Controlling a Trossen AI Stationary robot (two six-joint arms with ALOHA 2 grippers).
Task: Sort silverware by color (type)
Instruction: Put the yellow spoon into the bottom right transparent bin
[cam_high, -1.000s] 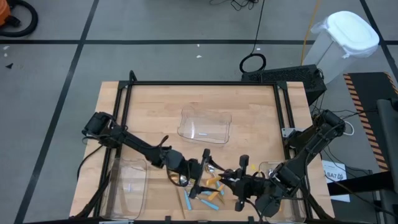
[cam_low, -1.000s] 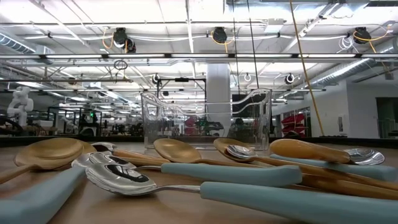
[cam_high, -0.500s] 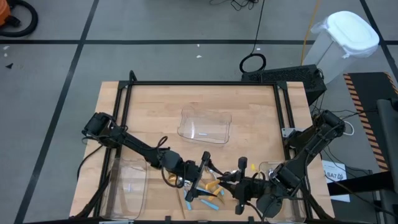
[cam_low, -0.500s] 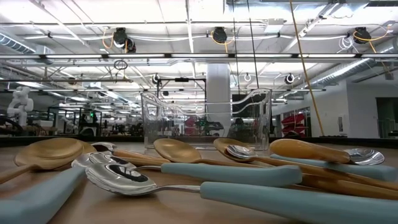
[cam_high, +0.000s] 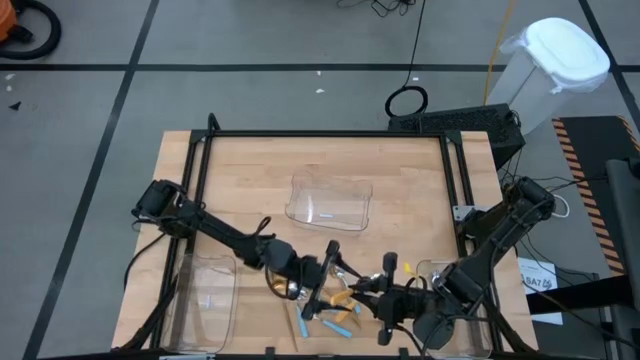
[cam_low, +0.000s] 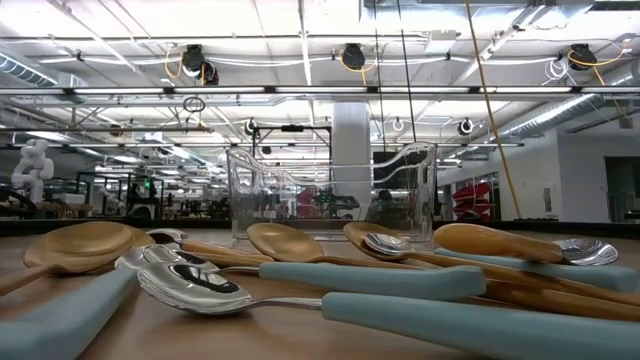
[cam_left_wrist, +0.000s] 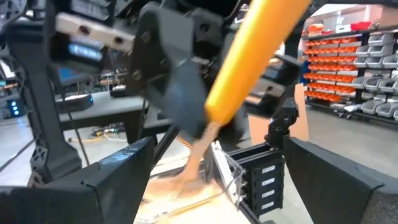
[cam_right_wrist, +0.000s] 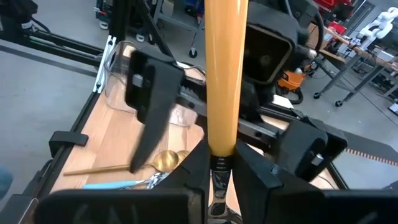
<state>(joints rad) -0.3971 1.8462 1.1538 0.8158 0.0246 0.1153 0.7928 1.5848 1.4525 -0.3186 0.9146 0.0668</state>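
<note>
meanwhile right tool (cam_right_wrist: 221, 163) still grips orange-handled spoon (cam_right_wrist: 225, 68); left tool (cam_high: 325, 278) unmoved, open.

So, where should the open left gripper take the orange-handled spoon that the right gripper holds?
Probably mid-handle on the orange-handled spoon, clear of the right gripper, which pinches its thin neck. Come from the side, fingers across the handle: it is straight, thick and free there.

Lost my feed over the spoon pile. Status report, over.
Right gripper shut on orange-handled spoon, lifted over the pile. Left gripper open, facing it close by. Left fingers crowd the spoon's path.
</note>
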